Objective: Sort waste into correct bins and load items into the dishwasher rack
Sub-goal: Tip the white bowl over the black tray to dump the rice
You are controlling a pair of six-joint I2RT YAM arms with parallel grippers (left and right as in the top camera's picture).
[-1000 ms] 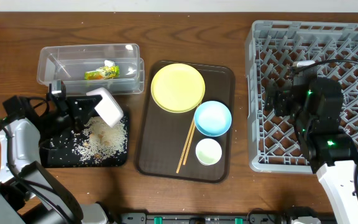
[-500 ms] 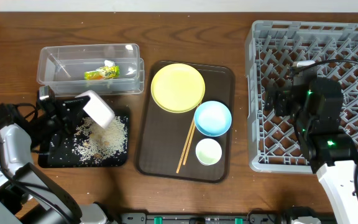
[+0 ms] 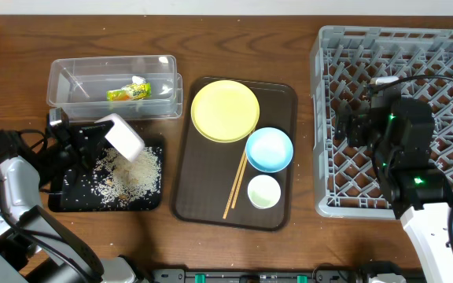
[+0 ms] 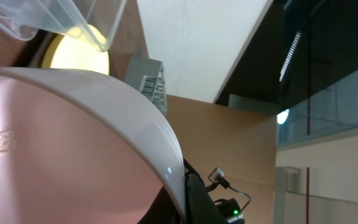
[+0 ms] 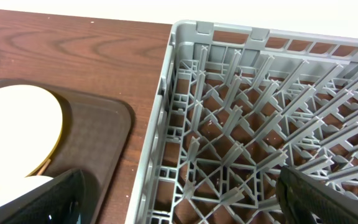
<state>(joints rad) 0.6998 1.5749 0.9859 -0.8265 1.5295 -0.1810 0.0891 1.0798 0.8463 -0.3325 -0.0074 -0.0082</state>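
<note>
The left hand [image 3: 93, 144] clenched the tilted white bowl [image 3: 124, 137] over the shallow black rectangular tray [image 3: 69, 200], where loose white rice grains [image 3: 128, 177] lay. Far right, the right hand [image 3: 352, 124] hung released, spread wide, above the large square grey plastic lattice rack [image 3: 415, 35] on the brown wooden worktop [image 3: 234, 39].

You have a yellow plate [image 3: 225, 111], light blue bowl [image 3: 269, 149], white bowl [image 3: 124, 137], dark brown tray [image 3: 203, 196], grey lattice rack [image 3: 368, 35], black tray [image 3: 69, 201] speckled with white rice [image 3: 124, 182], and wood-grained brown bench [image 3: 234, 39].
</note>
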